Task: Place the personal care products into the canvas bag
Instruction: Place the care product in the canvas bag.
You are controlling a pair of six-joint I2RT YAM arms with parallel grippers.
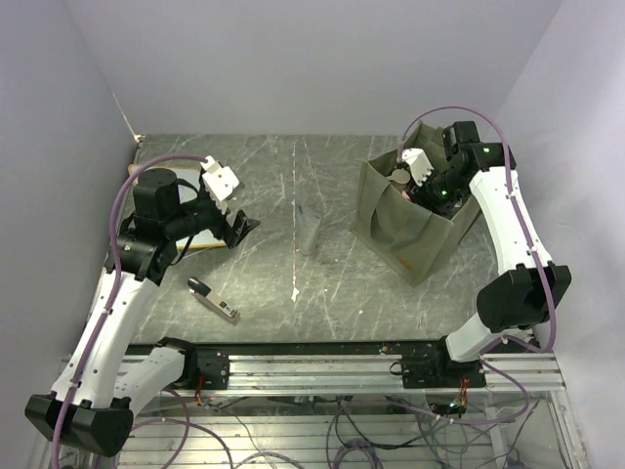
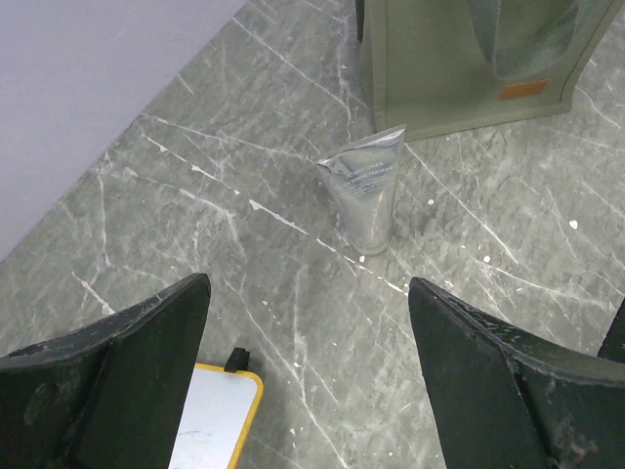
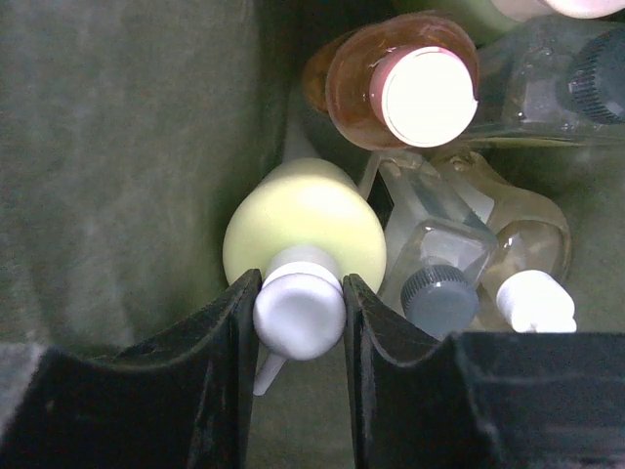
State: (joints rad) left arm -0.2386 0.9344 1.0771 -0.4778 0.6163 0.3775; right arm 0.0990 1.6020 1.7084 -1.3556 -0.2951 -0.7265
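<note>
The right arm (image 1: pixel 503 210) bends in from 3 o'clock, wrist down inside the green bag (image 1: pixel 410 230) at the table's (image 1: pixel 293 176) 2 o'clock. From above its tool is hidden. Inside the bag, the right tool (image 3: pixel 298 293) is clenched on the white cap (image 3: pixel 298 318) of a pale yellow bottle (image 3: pixel 303 220). Other bottles (image 3: pixel 420 93) crowd in at 1 o'clock, some cut off. The left arm (image 1: pixel 117 313) crouches at 9 o'clock. The left tool (image 2: pixel 308 293) is spread wide and holds nothing. It faces the grey tube (image 2: pixel 363 191), which seems to stand cap-down mid-table, outside the bag.

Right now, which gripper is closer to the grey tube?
Left. The left gripper is open, facing the grey tube; the right gripper is inside the canvas bag, gripping the pale yellow bottle.
</note>
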